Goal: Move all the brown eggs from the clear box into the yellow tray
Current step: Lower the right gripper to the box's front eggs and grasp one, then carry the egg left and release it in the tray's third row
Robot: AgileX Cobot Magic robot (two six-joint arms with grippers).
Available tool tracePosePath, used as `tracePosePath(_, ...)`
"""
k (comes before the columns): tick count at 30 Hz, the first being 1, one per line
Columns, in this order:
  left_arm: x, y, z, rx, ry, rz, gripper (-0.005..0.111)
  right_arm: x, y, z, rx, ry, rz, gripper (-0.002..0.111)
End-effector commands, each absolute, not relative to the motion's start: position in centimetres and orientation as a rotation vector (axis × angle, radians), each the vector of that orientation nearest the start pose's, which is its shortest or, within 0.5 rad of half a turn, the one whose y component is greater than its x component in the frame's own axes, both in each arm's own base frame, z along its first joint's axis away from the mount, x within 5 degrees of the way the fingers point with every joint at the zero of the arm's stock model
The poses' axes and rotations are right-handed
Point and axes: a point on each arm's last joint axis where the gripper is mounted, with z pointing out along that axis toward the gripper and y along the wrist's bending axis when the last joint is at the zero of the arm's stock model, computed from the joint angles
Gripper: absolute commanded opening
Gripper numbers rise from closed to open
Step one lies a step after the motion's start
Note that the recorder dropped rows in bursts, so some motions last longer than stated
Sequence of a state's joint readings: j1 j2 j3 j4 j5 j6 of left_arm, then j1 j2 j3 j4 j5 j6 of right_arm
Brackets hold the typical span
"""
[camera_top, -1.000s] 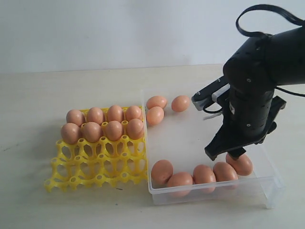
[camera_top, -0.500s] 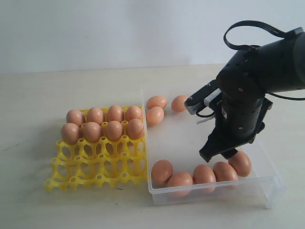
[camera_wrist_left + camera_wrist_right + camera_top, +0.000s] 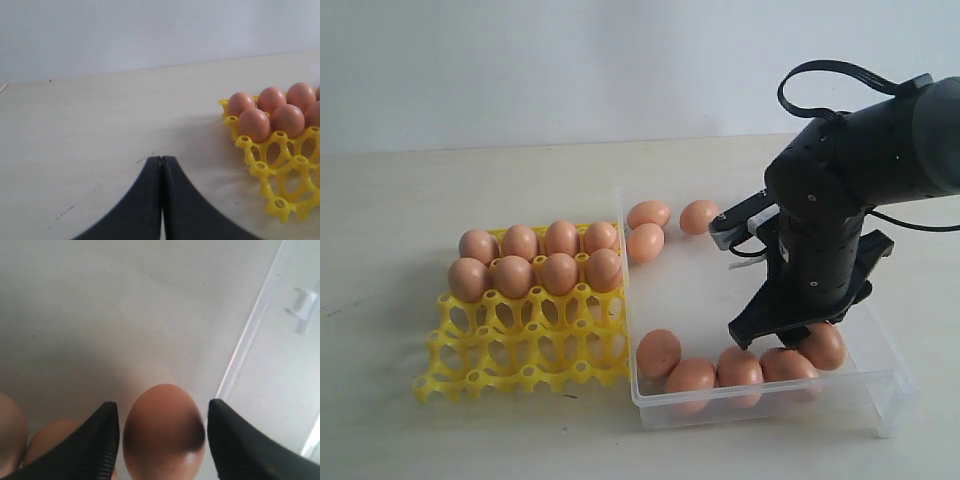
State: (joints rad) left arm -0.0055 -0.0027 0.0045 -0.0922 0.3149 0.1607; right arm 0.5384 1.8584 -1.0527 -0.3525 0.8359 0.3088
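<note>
The yellow tray (image 3: 520, 350) lies left of the clear box (image 3: 880, 385). Its two back rows hold several brown eggs (image 3: 558, 273), also seen as eggs (image 3: 270, 112) in the tray (image 3: 280, 170) from the left wrist. In the box, three eggs (image 3: 646, 242) lie at the back left and several eggs (image 3: 691, 378) along the front wall. My right gripper (image 3: 785, 335) is low over the right end of that front row. It stands open (image 3: 161, 404) around one egg (image 3: 162, 430), with a gap on each side. My left gripper (image 3: 161, 159) is shut and empty above bare table.
The box's side wall (image 3: 245, 345) runs close beside the straddled egg, and two more eggs (image 3: 45, 445) lie on its other side. The tray's two front rows (image 3: 530, 360) are empty cups. A pale wall backs the table.
My right arm has moved left and lower over the front row of eggs in the box. The front eggs have shifted slightly. The left gripper was already shut and has not moved.
</note>
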Motion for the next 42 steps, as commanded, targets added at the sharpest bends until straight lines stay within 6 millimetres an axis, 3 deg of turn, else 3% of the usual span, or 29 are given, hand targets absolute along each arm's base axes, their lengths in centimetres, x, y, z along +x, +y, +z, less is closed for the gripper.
tracePosePath(1, 5.4, -0.3, 18.5, 0.089, 1.791, 0.011, 0.0, 29.0, 14.6, 14.3, -0.668, 2.933, -0.338, 0.052)
tracePosePath(8, 5.4, -0.3, 18.5, 0.089, 1.791, 0.011, 0.0, 29.2, 14.7, 13.1, -0.682, 2.952, -0.348, 0.048)
tracePosePath(9, 5.4, -0.3, 18.5, 0.089, 1.791, 0.011, 0.0, 29.2, 14.6, 13.0, -0.689, 2.949, -0.355, 0.041)
tracePosePath(12, 5.4, -0.3, 18.5, 0.089, 1.791, 0.011, 0.0, 29.4, 14.4, 14.5, -0.723, 2.873, -0.373, 0.0)
tracePosePath(18, 5.4, -0.3, 18.5, 0.089, 1.791, 0.011, 0.0, 30.2, 16.3, 20.1, -0.676, 2.534, -0.027, 0.0)
tracePosePath(20, 5.4, -0.3, 18.5, 0.089, 1.791, 0.011, 0.0, 30.2, 18.2, 21.5, -0.647, 2.383, 0.169, 0.0)
tracePosePath(23, 5.4, -0.3, 18.5, 0.089, 1.791, 0.011, 0.0, 30.0, 21.2, 22.5, -0.678, 2.181, 0.329, 0.0)
tracePosePath(30, 5.4, -0.3, 18.5, 0.091, 1.791, 0.013, 0.0, 29.4, 27.3, 20.3, -0.646, 1.907, 0.55, 0.0)
tracePosePath(36, 5.4, -0.3, 18.5, 0.089, 1.791, 0.011, 0.0, 28.6, 31.5, 17.6, -0.694, 1.807, 0.914, 0.0)
tracePosePath(42, 5.4, -0.3, 18.5, 0.089, 1.791, 0.011, 0.0, 29.3, 33.4, 15.0, -0.695, 1.837, 1.047, 0.0)
